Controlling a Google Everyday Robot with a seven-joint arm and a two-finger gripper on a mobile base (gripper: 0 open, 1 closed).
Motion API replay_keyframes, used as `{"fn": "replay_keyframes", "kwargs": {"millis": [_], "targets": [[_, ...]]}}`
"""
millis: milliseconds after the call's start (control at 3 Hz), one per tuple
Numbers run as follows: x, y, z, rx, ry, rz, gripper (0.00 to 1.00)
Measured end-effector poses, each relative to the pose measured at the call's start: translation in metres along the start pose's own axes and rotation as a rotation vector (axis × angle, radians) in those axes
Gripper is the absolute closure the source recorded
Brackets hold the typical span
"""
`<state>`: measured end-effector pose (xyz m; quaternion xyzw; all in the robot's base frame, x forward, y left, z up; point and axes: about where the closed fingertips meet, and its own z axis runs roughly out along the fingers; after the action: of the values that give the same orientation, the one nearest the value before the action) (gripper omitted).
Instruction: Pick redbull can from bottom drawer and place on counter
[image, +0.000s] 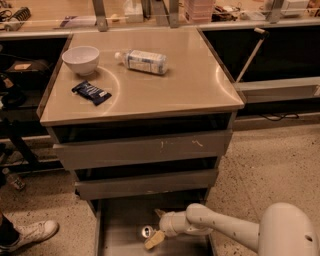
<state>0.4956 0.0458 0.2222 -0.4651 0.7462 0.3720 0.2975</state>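
The redbull can (146, 231) stands upright on the floor of the open bottom drawer (120, 220), its shiny round top showing. My gripper (154, 228) reaches into the drawer from the right at the can's right side. Its jaws are open, one tan fingertip (152, 241) in front of the can and the other (159, 213) behind it. I cannot tell whether they touch the can. The counter (190, 85) is the tan steel cabinet top above the drawers.
On the counter lie a white bowl (80, 59), a dark blue snack packet (91, 92) and a clear plastic bottle (142, 61) on its side. Two shut drawers (142, 150) sit above the open one. A person's white shoe (31, 233) is at the lower left.
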Motion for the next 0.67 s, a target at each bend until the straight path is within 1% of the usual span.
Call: {"fn": "replay_keyframes", "kwargs": {"millis": [333, 667], "targets": [[0.007, 0.003, 0.009, 0.001, -0.004, 0.007, 0.00], [0.029, 0.007, 0.024, -0.011, 0.020, 0.052, 0.00]]}}
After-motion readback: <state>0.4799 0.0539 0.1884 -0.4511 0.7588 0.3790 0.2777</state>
